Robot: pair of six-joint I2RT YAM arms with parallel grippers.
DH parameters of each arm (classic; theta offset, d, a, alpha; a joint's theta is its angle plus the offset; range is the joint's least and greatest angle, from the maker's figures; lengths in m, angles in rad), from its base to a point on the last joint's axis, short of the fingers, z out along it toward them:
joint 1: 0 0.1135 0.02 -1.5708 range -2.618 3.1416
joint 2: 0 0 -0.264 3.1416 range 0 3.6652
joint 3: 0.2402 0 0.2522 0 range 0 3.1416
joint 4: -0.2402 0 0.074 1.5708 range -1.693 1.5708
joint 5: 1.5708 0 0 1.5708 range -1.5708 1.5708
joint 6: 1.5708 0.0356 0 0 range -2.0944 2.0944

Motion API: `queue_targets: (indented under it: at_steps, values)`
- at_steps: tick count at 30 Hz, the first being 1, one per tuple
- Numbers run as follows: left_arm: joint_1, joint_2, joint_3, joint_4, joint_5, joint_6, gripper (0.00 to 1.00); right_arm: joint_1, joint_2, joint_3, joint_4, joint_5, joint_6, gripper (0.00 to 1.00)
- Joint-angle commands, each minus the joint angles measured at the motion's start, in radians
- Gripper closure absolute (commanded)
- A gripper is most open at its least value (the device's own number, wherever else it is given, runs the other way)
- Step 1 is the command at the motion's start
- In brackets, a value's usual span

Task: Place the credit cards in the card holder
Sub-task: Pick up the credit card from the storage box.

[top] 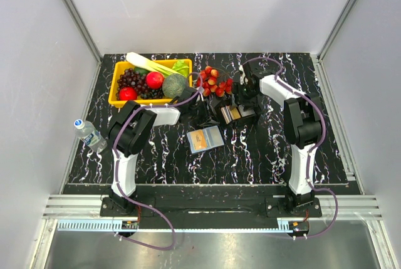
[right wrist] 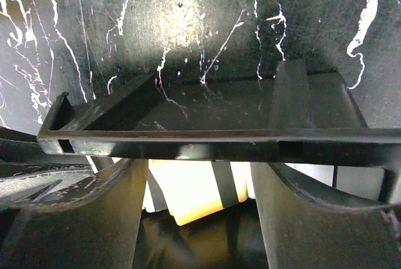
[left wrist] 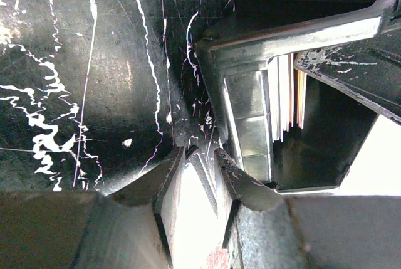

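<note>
The card holder (top: 212,136) lies open on the black marble table, light-blue side up, with an orange credit card (top: 199,140) resting on it. More credit cards (left wrist: 285,96) stand on edge inside a deeper black tray (left wrist: 247,115) behind it. In the right wrist view these credit cards (right wrist: 194,197) show pale yellow with a dark stripe, just under the black tray's rim (right wrist: 207,145). My right gripper (right wrist: 199,178) is open, one finger on each side of them, apart. My left gripper (left wrist: 199,156) is slightly open beside the black tray's corner.
A yellow basket (top: 113,96) of fruit and vegetables stands at the back left. Loose strawberries (top: 215,81) lie just behind the black tray (top: 229,117). A plastic bottle (top: 89,133) stands on the table at its left edge. Grey walls close in three sides.
</note>
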Motion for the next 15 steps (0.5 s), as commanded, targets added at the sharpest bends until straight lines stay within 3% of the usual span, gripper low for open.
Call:
queue_targets:
  at_steps: [1, 15]
  values:
    - [-0.001, 0.022, 0.036, 0.044, 0.025, -0.006, 0.70, 0.009, 0.020, 0.018, 0.012, 0.036, -0.001, 0.32]
    - [-0.001, 0.030, 0.039, 0.050, 0.031, -0.011, 0.70, 0.008, 0.007, 0.026, 0.012, -0.014, -0.004, 0.62]
